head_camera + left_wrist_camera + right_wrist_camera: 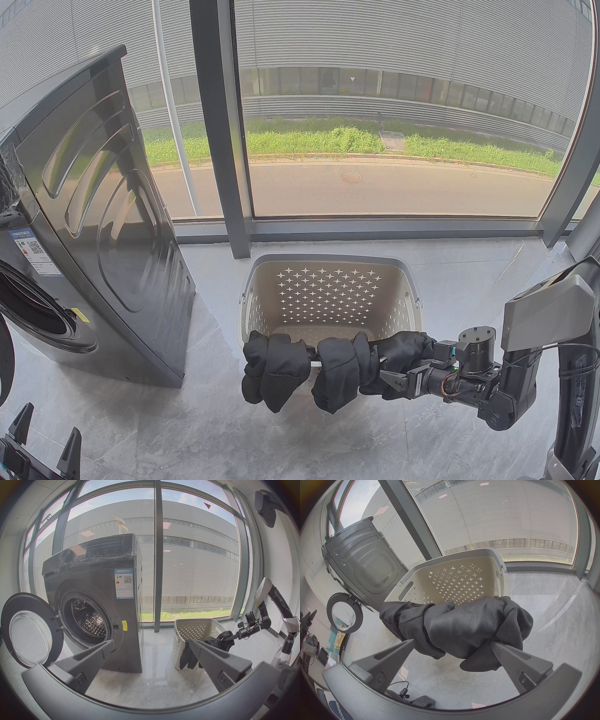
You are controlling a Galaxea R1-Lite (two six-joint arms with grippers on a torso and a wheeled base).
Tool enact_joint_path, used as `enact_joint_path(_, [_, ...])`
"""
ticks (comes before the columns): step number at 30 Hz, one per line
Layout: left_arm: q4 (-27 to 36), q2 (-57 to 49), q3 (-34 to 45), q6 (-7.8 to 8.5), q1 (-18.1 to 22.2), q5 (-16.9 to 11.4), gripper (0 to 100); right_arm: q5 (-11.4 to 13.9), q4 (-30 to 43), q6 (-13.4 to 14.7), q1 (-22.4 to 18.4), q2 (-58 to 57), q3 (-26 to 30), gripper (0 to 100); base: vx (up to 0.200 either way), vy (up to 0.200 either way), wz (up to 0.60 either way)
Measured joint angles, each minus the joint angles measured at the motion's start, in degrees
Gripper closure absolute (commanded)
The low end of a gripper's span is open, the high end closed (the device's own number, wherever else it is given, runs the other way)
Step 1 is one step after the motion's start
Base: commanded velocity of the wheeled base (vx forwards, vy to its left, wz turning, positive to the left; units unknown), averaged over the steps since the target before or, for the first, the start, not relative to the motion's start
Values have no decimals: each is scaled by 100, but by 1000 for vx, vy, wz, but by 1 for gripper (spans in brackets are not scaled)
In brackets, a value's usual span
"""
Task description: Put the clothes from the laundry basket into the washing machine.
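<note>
we see the black garment (pixel 312 370) draped over the near rim of the laundry basket (pixel 331 261), which stands on the floor beside the washing machine (pixel 93 583). our right pincer (pixel 389 370) is spread wide at the garment's right end, not clamped. our left pincer (pixel 150 642) gapes empty, facing the machine's open door (pixel 28 630).

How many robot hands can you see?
2: left hand low before the dark grey washing machine; right hand at the black garment on the beige plastic basket's rim.
</note>
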Motion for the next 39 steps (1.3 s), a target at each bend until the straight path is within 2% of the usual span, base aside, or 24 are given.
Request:
enact_joint_path(6, [0,0,0,4,0,0,0,-56,-20,16,-17,110,-145,0,0,0,0])
enact_joint_path(7, [0,0,0,4,0,0,0,-80,-22,13,-17,115,-156,100,0,0,0])
enact_joint_path(26, [0,0,0,-13,0,2,0,-138,-107,99,52,126,-132,100,0,0,0])
enact_joint_path(39, [0,0,0,-16,0,11,0,-140,-261,188,460,-631,390,100,0,0,0])
